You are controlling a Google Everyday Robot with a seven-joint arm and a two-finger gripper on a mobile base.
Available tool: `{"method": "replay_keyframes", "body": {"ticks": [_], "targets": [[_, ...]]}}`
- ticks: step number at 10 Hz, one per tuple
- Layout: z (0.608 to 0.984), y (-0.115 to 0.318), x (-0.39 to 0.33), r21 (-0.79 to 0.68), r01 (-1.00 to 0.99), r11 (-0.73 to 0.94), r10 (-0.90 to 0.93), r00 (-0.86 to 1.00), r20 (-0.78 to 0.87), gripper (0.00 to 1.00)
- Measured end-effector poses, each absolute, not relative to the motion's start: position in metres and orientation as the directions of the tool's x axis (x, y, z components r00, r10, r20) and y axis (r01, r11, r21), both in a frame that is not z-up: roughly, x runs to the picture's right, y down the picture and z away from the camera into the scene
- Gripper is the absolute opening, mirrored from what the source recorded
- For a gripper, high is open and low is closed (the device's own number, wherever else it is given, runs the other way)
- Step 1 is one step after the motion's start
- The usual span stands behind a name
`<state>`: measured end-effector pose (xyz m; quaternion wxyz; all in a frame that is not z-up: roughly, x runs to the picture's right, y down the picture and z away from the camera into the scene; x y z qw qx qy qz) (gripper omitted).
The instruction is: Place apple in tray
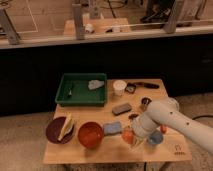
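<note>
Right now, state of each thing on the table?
apple: outside the tray, at the gripper, near the front edge.
tray: upright, holds grey crumpled item, no apple.
gripper: low at the apple, right of the bowl.
white cup: upright, right of the tray.
bowl: upright, looks empty.
plate: holds a yellow item.

One tray (80, 92); one apple (127, 134); one bowl (90, 134); one plate (53, 131); one white cup (119, 87); one end effector (133, 141) at the apple.
</note>
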<state>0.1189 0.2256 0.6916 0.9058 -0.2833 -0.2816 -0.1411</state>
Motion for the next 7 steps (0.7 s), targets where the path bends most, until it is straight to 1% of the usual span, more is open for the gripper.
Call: {"method": "replay_keyframes", "body": {"ticks": [2, 3, 7], "targets": [[0.662, 0.175, 0.103, -0.388, 0.394, 0.833, -0.094, 0.792, 0.603, 0.00], [0.654, 0.159, 0.092, -0.377, 0.395, 0.838, -0.099, 0.789, 0.606, 0.00], [0.653, 0.156, 0.090, -0.381, 0.394, 0.836, -0.098, 0.791, 0.605, 0.00]]}}
